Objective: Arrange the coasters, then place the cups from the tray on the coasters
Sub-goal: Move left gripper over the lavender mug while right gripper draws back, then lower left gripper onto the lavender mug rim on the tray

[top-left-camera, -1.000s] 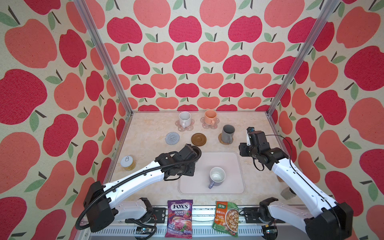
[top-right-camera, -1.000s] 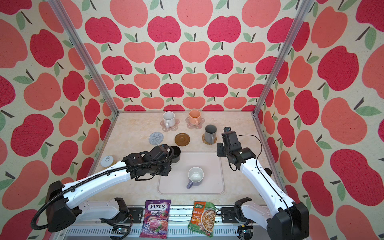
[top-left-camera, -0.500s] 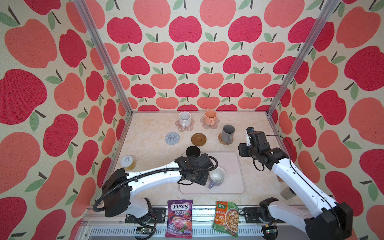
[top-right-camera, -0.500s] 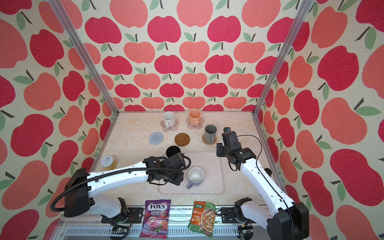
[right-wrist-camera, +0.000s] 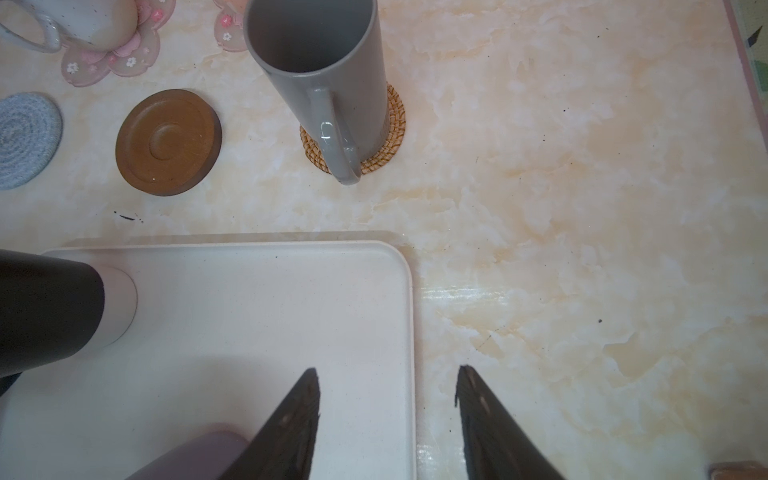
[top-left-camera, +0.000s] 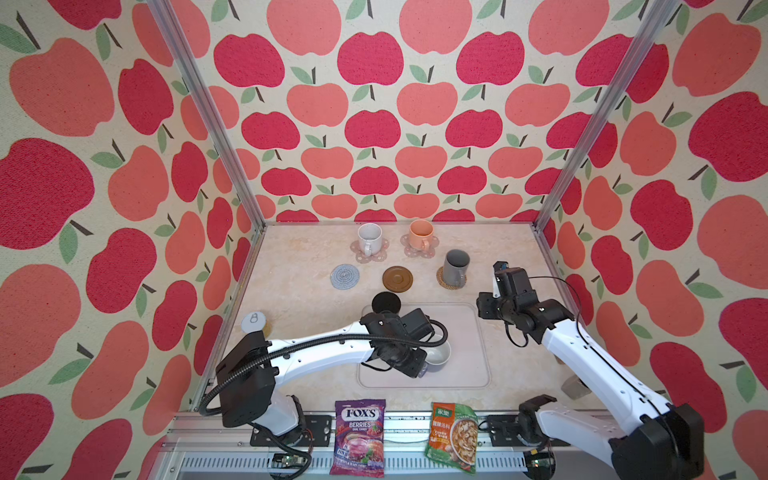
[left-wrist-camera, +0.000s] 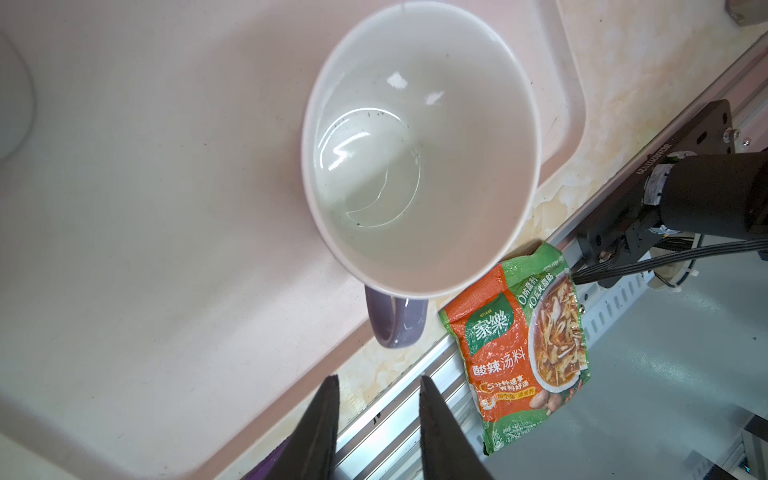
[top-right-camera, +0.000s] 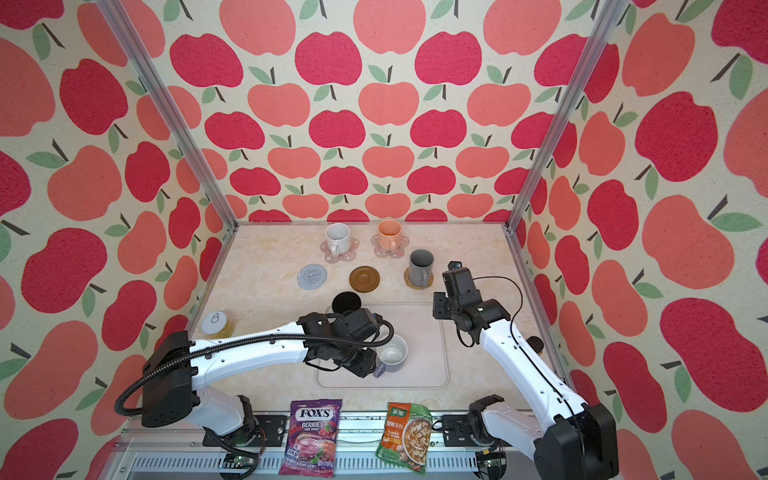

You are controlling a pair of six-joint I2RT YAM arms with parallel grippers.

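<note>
1. The worktop carries all the things, and three cups are already set on coasters in its far part.
2. The tray lies in the near middle of the worktop. Two cups are left on it.
3. The left claw was at the far left corner of the tray one second ago. It has since been swung across to the middle of the tray. Its fingers are narrowly apart with nothing between them, and the handle of the lavender mug is just ahead of them.
4. The right claw has been kept where it was, over the far right corner of the tray. Its fingers are apart and empty.
5. The black mug is left standing on that far left corner, untouched. It is judged that the lavender mug was chosen to be taken first.
6. The dark grey mug is placed on the rattan coaster. The speckled white mug and the peach mug are placed on the two pink flower coasters.
7. The grey woven coaster and the brown disc coaster are still free, so one place is kept for each remaining mug.
</note>
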